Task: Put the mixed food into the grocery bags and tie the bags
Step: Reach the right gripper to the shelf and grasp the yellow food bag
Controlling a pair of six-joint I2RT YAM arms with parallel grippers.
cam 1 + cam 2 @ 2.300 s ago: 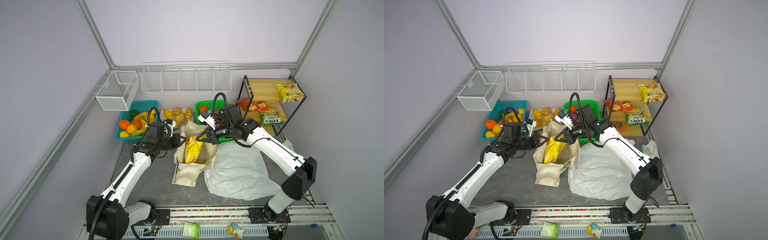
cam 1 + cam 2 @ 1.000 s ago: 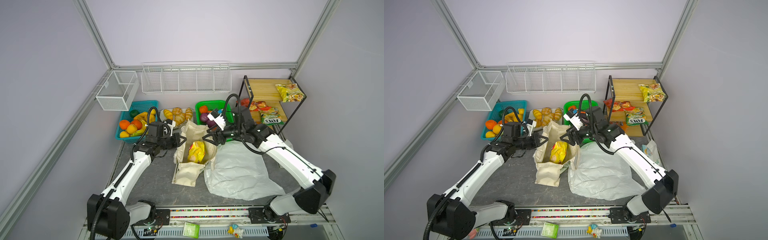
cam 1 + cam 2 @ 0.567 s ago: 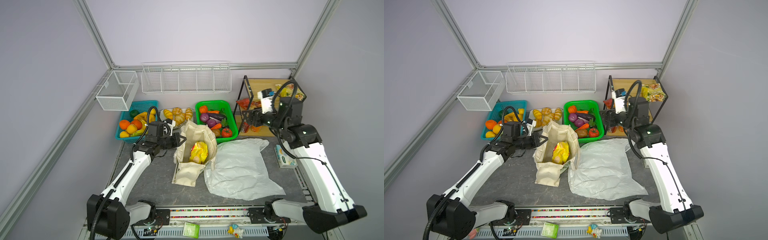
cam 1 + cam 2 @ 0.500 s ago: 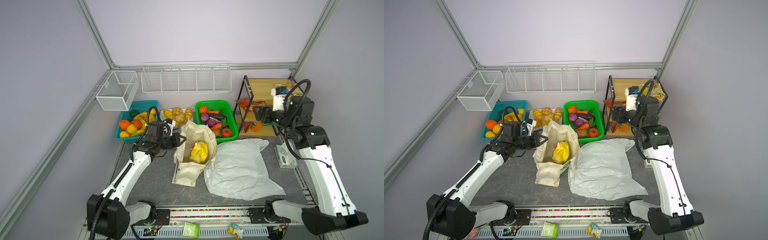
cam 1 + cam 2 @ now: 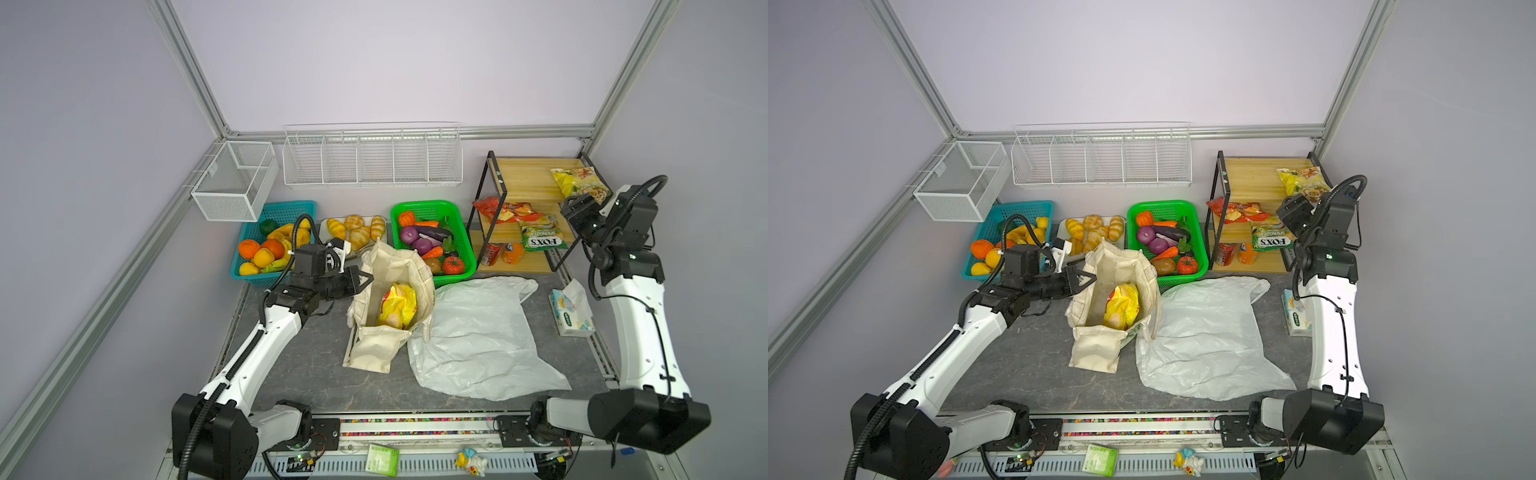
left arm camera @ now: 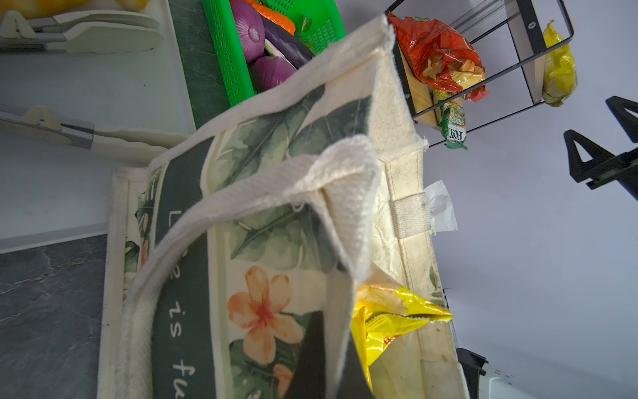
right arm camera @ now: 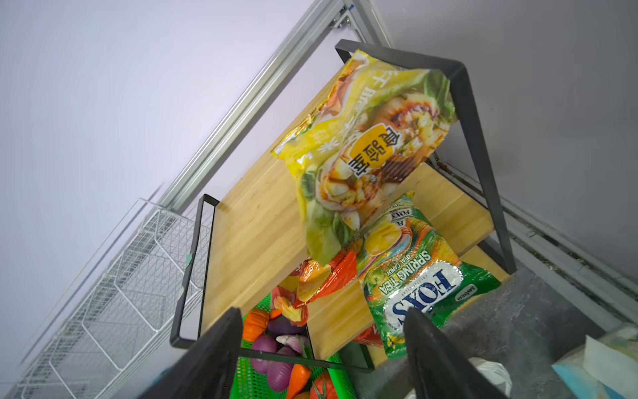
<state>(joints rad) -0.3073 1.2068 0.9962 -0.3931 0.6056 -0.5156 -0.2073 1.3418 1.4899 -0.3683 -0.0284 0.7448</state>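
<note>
From my seat, the tote [image 5: 376, 347] [image 5: 1096, 349] stands in the middle of the table [image 5: 316, 365]. Its long axis runs from the near edge to the back, with the bottom on the table and the open mouth facing up. My left gripper [image 5: 361, 279] [image 5: 1084, 279] is closed tight on the tote's left rim, and in the left wrist view I see the cream fabric [image 6: 262, 193] pinched between the jaws.

The Lay's packet [image 5: 397, 303] [image 5: 1121, 305] [image 6: 390, 321] sits inside the tote, with its length along the tote's own axis.

The plastic bag [image 5: 473, 336] [image 5: 1204, 336] is spread flat just right of the tote, touching it. Its handles point toward the back and its closed end toward the near edge.

The other yellow packet [image 5: 579, 185] [image 5: 1304, 183] [image 7: 366, 148] lies print up at the right end of the rack's [image 5: 523, 183] top shelf. In both top views its long axis slants from back left to front right.

My right gripper [image 5: 575, 208] [image 5: 1292, 212] [image 7: 321, 362] hangs just beside that packet's near end without touching it. Its jaws are spread wide and hold nothing.

In the green basket [image 5: 428, 204] behind the tote I see the onion [image 5: 408, 233], the carrot [image 5: 434, 252] lying aslant, the potato [image 5: 433, 264] and the tomato [image 5: 453, 264].
</note>
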